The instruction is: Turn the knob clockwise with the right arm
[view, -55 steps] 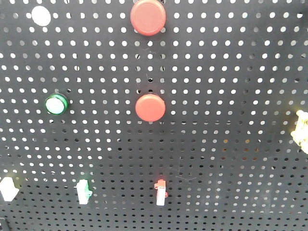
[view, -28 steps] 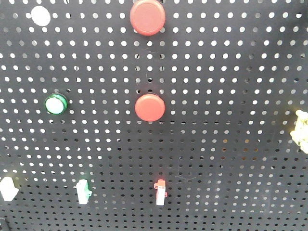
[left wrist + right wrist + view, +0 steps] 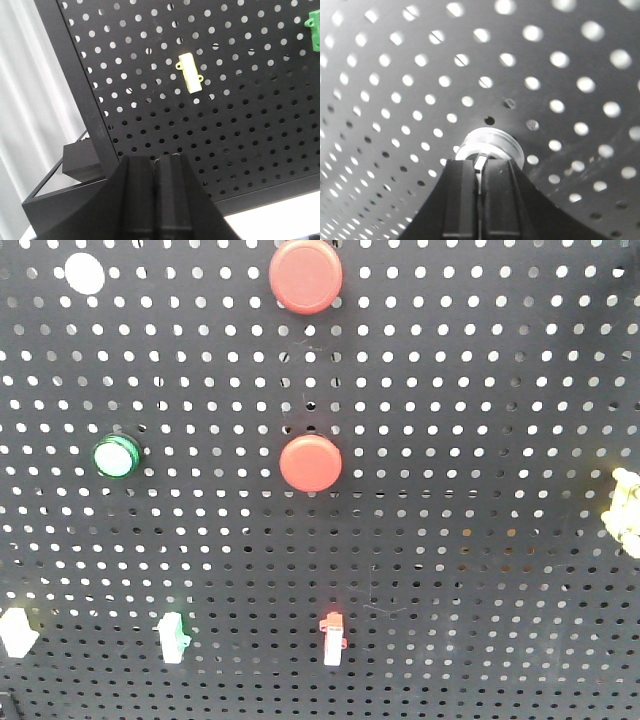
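Observation:
In the right wrist view the knob point(image 3: 495, 141) is a silver ring on the black pegboard point(image 3: 395, 100), with a pale tab sticking out of its middle. My right gripper point(image 3: 479, 167) is shut on that tab, the two black fingers pressed against it from either side, right up against the board. My left gripper point(image 3: 155, 162) is shut and empty, held low in front of the board's lower left corner. Neither gripper shows in the front view.
The front view shows two red buttons point(image 3: 310, 463) point(image 3: 305, 276), a green button point(image 3: 115, 457), a white cap point(image 3: 84, 273), small red point(image 3: 333, 638), green point(image 3: 172, 637) and white point(image 3: 17, 632) switches, and a yellowish part point(image 3: 626, 508) at the right edge. The left wrist view shows a yellow switch point(image 3: 190, 73).
The yellowish part at the front view's right edge has barely drifted left and kept its outline. The rest of the board has barely drifted left.

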Robot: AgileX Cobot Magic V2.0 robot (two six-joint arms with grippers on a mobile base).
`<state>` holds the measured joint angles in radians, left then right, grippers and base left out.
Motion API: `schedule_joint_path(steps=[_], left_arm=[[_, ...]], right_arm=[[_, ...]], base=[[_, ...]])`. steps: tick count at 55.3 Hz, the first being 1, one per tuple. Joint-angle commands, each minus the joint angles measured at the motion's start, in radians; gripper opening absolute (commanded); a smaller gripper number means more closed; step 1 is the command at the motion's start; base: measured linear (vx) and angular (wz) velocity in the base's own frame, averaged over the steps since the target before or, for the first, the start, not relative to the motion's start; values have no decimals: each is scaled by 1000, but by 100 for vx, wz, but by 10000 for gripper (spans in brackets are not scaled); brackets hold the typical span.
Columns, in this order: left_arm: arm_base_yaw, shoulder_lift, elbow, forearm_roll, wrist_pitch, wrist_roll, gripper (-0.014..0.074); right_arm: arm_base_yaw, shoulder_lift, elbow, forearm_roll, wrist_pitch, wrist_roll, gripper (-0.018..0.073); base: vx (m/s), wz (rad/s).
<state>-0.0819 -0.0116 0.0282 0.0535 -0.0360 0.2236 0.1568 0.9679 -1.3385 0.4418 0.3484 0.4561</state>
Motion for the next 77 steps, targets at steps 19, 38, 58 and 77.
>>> schedule_joint_path(steps=[19, 38, 58, 77], left_arm=[[-8, -16, 33, -5, -76, -4, -6], [-8, -16, 33, -5, -76, -4, -6], [-8, -16, 33, -5, -76, -4, -6], [-8, -16, 33, -5, -76, -4, -6]], right_arm=[[3, -19, -18, -18, -33, -77, 2], [3, -216, -18, -193, 47, -172, 2], [3, -474, 83, -496, 199, -511, 2], [3, -627, 571, -492, -155, -619, 2]], base=[[0, 0], [0, 0], [0, 0], [0, 0]])
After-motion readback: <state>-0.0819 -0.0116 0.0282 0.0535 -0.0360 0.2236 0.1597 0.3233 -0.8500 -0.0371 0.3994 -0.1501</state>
